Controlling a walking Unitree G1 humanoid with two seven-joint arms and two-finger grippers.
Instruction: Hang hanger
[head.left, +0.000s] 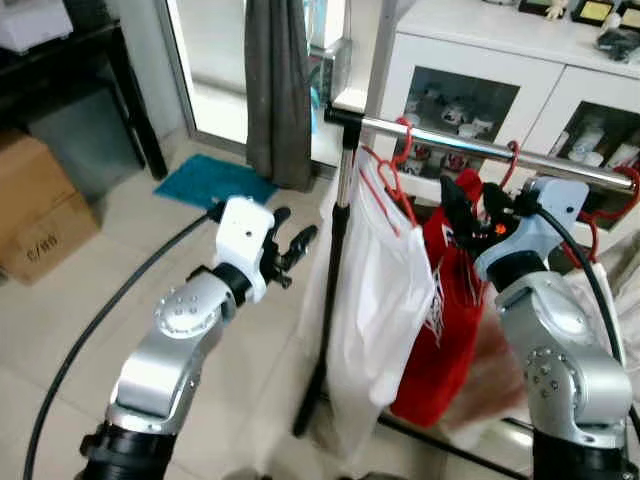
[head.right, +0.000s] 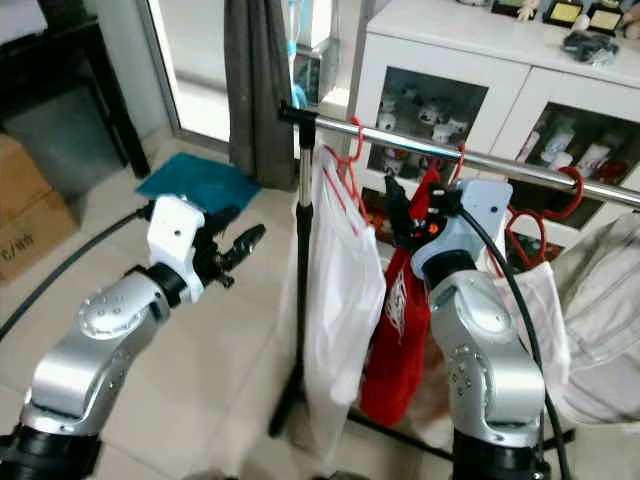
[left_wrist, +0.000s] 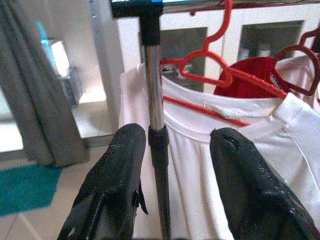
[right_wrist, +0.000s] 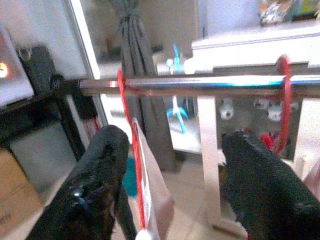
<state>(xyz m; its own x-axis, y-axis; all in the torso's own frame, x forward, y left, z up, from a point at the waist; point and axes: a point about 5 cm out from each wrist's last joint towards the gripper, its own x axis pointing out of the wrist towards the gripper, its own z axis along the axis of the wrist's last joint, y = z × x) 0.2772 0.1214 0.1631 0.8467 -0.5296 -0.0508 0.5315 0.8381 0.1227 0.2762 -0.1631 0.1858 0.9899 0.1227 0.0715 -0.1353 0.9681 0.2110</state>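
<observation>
A chrome clothes rail (head.left: 450, 142) on a dark upright pole (head.left: 335, 290) carries red hangers (head.left: 403, 140). One holds a white shirt (head.left: 385, 280), the one beside it a red shirt (head.left: 450, 310). My right gripper (head.left: 472, 205) is open just below the rail, in front of the red shirt's hanger, fingers pointing level and forward; nothing sits between its fingers (right_wrist: 107, 150). My left gripper (head.left: 295, 245) is open and empty, held left of the pole (left_wrist: 157, 125) and apart from it, facing the white shirt (left_wrist: 210, 165).
A white glass-door cabinet (head.left: 470, 85) stands behind the rail. A grey curtain (head.left: 278, 90) and teal mat (head.left: 215, 182) lie at the back left, a cardboard box (head.left: 40, 205) farther left. A black cable (head.left: 100, 320) trails from my left arm. Pale garments (head.right: 600, 290) hang at the right.
</observation>
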